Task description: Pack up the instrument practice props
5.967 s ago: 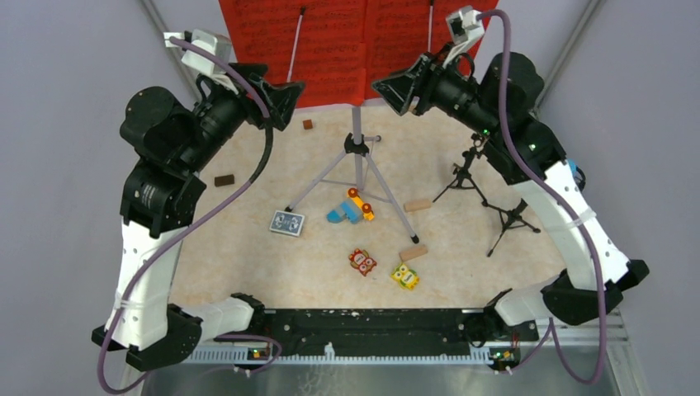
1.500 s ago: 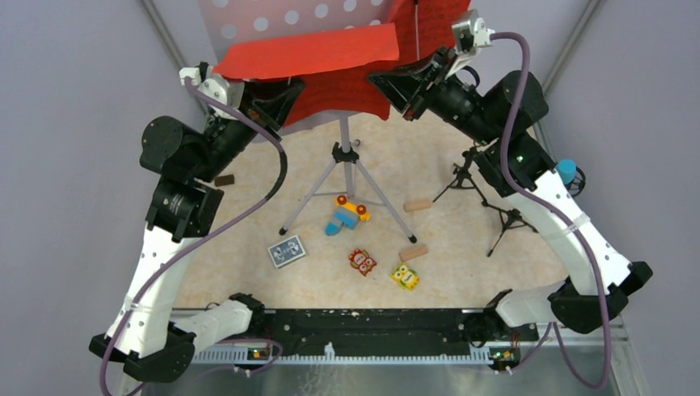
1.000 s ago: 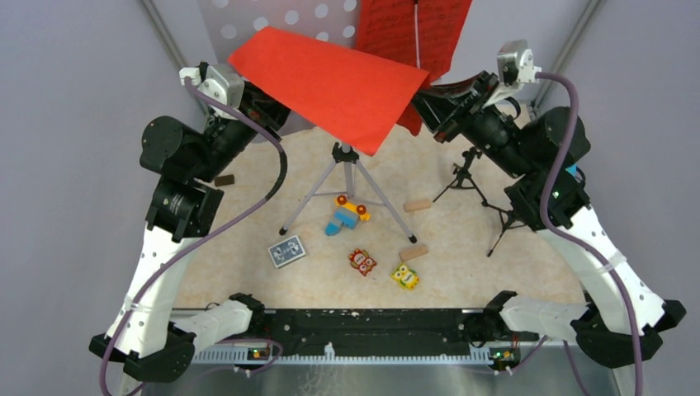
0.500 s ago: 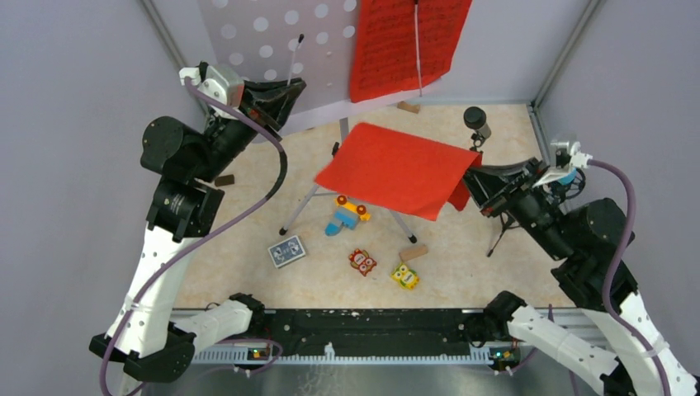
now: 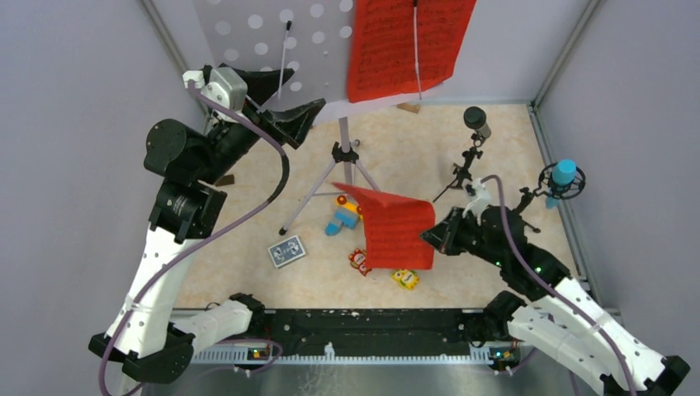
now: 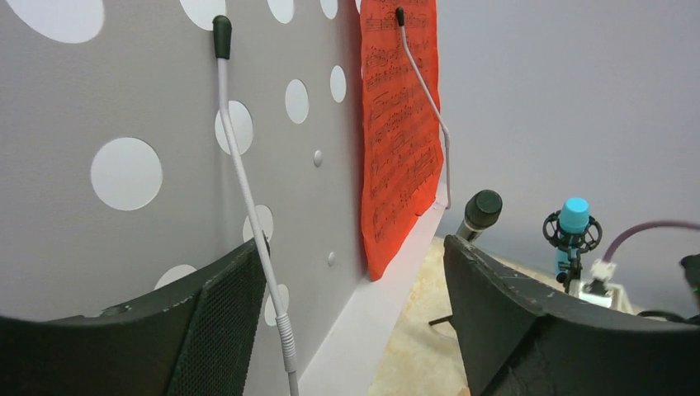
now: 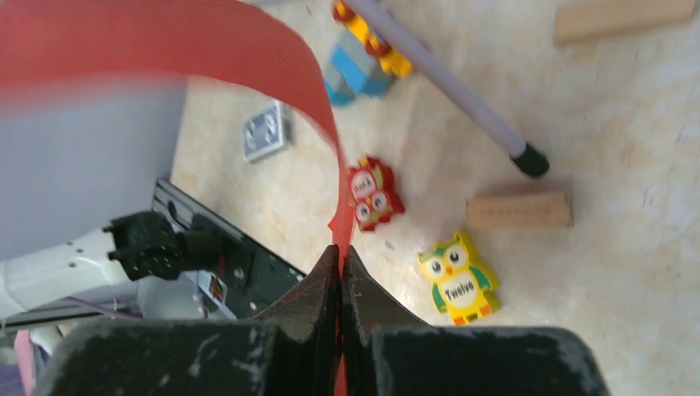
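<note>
The grey hole-punched music stand (image 5: 272,49) rises at the back on silver tripod legs (image 5: 318,194), with one red music sheet (image 5: 404,45) clipped to its right half. My left gripper (image 5: 285,103) is open at the stand's lower shelf, its jaws either side of a wire page holder (image 6: 248,206), holding nothing. My right gripper (image 5: 431,237) is shut on the edge of a second red sheet (image 5: 396,227), which hangs curled above the toy blocks. A dark microphone (image 5: 476,120) and a blue microphone (image 5: 563,175) stand on small black tripods at the right.
A blue-patterned card deck (image 5: 286,252), a blue and yellow toy (image 5: 347,210), a red owl block (image 7: 371,191), a yellow owl block (image 7: 458,280) and a wooden block (image 7: 518,210) lie on the tabletop. Grey walls close in the left, back and right. A black rail (image 5: 363,322) runs along the near edge.
My right gripper has carried the red sheet off the stand, down and toward the near right. My left gripper has opened beside the stand's shelf. The blue microphone is now uncovered.
</note>
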`<state>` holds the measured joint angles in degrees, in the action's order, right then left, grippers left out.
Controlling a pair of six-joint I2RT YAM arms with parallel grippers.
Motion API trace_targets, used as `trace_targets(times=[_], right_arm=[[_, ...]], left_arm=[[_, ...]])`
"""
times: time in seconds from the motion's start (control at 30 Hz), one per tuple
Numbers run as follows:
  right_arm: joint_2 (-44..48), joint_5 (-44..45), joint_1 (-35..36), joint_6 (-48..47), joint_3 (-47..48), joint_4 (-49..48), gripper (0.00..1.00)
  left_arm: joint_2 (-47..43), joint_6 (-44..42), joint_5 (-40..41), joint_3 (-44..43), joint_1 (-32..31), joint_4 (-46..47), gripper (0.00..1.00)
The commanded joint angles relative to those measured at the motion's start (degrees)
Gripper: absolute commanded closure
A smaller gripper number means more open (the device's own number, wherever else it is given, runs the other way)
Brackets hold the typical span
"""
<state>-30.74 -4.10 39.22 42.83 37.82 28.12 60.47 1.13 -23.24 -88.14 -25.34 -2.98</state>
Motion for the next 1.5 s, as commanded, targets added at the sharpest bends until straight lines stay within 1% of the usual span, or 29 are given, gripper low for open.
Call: trace_targets(times=[0.0,0.1,0.23,0.37,0.57,0.7,0.9,1.07,1.3,1.33,1.4,1.47], right_arm=[[-4.7,-6.8,0.0,6.2,-4.2,-3.8,1.00],[-7.1,-6.0,-0.1,7.7,-6.1,-4.7,1.00],[-7.9,0.9,-0.1,7.6,-5.8,0.1,1.00],[-8.3,10.8,-0.2,6.3,-3.5,7.2,1.00],[-8.4,27.6,-0.4,8.1,1.8,19.2,1.00],[-9.3,34.3,-0.4,9.9,3.7,23.1,1.00],[-11.9,36.9,-0.7,12.8,4.4,25.9,1.00],[-13.6,36.7,-0.7,15.1,4.3,28.1,1.00],[-12.0,34.8,-0.7,19.1,3.5,29.2,1.00],[-11.7,34.8,-0.6,19.6,3.2,29.3,0.98],[-11.0,35.1,-0.6,20.6,3.1,29.9,0.89],[-9.7,35.6,-0.7,21.5,3.3,30.4,0.85]], left_arm=[[-0.8,-0.4,2.0,1.1,0.1,2.0,0.16],[-1.2,-0.4,2.7,1.7,0.1,1.9,0.12],[-1.6,-0.5,3.3,1.9,0.1,1.6,0.05],[-1.8,-0.5,4.0,2.2,0.1,1.4,0.02],[-1.7,0.1,4.7,2.5,0.1,0.8,0.01],[-1.4,0.3,4.7,2.8,0.1,0.5,0.01],[-1.7,0.4,5.4,2.9,0.1,0.1,0.01],[-1.7,0.6,5.9,3.1,0.1,-0.6,0.01],[-2.1,0.7,7.7,3.8,0.1,-1.3,0.01],[-2.0,0.7,8.0,3.8,0.1,-1.4,0.01],[-2.1,0.7,8.4,3.7,0.1,-1.5,0.01],[-2.2,0.6,8.7,3.4,0.1,-1.8,0.01]])
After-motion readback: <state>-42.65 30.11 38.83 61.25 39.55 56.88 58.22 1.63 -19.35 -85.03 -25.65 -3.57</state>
